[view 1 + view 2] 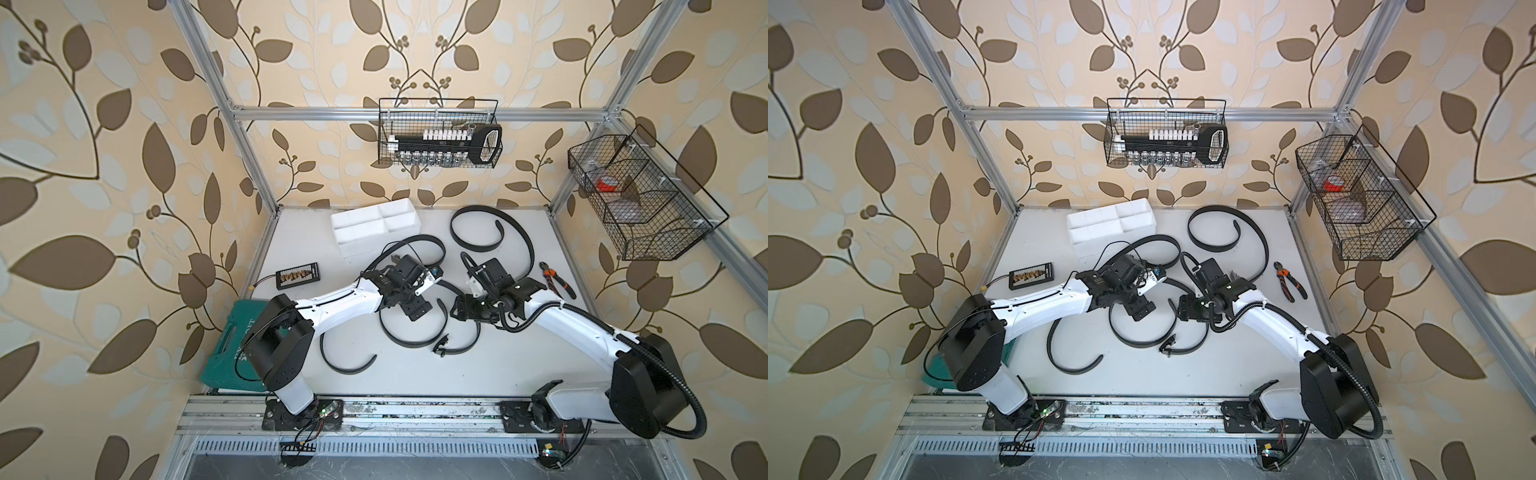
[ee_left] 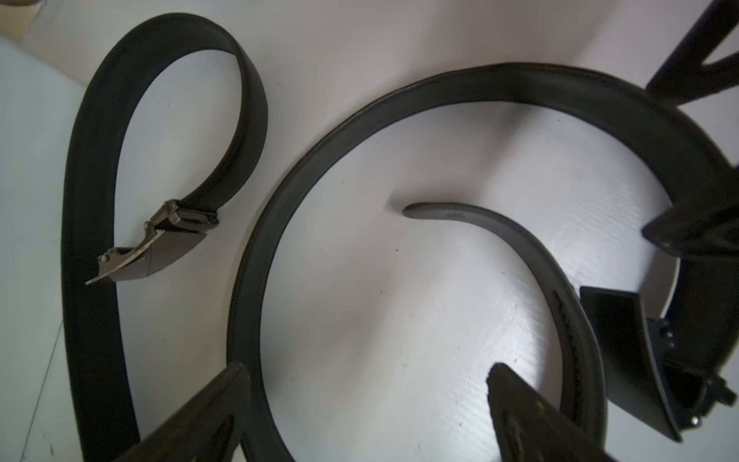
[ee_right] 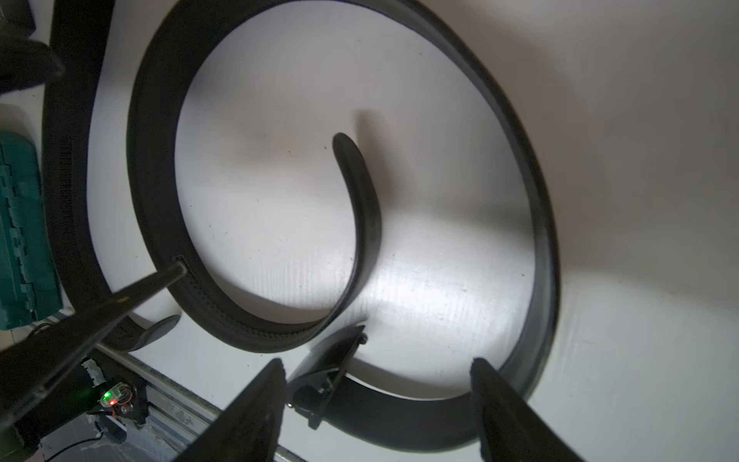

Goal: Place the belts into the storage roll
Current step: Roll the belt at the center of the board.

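Note:
The storage roll (image 1: pixel 376 226) is a white divided tray at the back of the table, with no belt in it. Three black belts lie loose: one spiral at the back right (image 1: pixel 478 247), one under my left arm (image 1: pixel 351 369), and one (image 1: pixel 401 337) curled in the middle. My left gripper (image 2: pixel 368 384) is open over the middle belt (image 2: pixel 256 248), whose strap passes one of its fingers (image 2: pixel 224 400). Another belt's metal buckle (image 2: pixel 160 240) lies beside it. My right gripper (image 3: pixel 378 396) is open, its fingers standing on either side of a belt's buckle end (image 3: pixel 328 372).
Orange-handled pliers (image 1: pixel 555 280) lie at the right. A small black box (image 1: pixel 297 276) and a green tool case (image 1: pixel 232 345) sit at the left. Wire baskets hang on the back rail (image 1: pixel 440 137) and the right rail (image 1: pixel 636 199). The two grippers are close together.

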Robot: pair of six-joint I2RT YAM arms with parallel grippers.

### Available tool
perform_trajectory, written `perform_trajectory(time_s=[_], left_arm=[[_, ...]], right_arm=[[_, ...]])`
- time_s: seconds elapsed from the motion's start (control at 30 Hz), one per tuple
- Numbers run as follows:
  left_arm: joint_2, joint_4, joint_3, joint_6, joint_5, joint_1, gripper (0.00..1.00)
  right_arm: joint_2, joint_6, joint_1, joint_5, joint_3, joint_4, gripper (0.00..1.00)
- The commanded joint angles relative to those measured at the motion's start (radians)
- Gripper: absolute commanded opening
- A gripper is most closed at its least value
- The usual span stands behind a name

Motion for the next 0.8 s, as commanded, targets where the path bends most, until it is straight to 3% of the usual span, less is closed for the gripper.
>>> perform_trajectory(time_s=[0.0,0.13,0.23,0.3,0.43,0.57,0.77], left_arm=[[-0.103,0.025,-0.039,-0.007,-0.001,0.012,0.95],[-0.191,-0.008,-0.071,-0.078,-0.012,0.053,0.97],[-0.269,-0.043,-0.088,-0.154,-0.064,0.099,0.99],[-0.324,-0.080,-0.102,-0.204,-0.058,0.152,0.99],[-0.435,-0.100,-0.157,-0.278,-0.046,0.263,0.99],[-0.516,-0.059,-0.235,-0.334,-0.017,0.372,0.99],[-0.505,-0.054,-0.245,-0.351,0.003,0.418,0.99]], right_arm=[[0.101,0.050,0.038,0.027,0.037,0.029,0.69],[0.248,0.054,0.058,0.039,0.073,0.071,0.49],[0.322,0.032,0.059,0.065,0.089,0.086,0.15],[0.346,-0.003,0.060,0.099,0.113,0.064,0.05],[0.348,-0.101,0.062,0.193,0.177,0.010,0.01],[0.425,-0.283,0.089,0.280,0.314,-0.061,0.00],[0.549,-0.659,0.234,0.451,0.441,-0.077,0.00]])
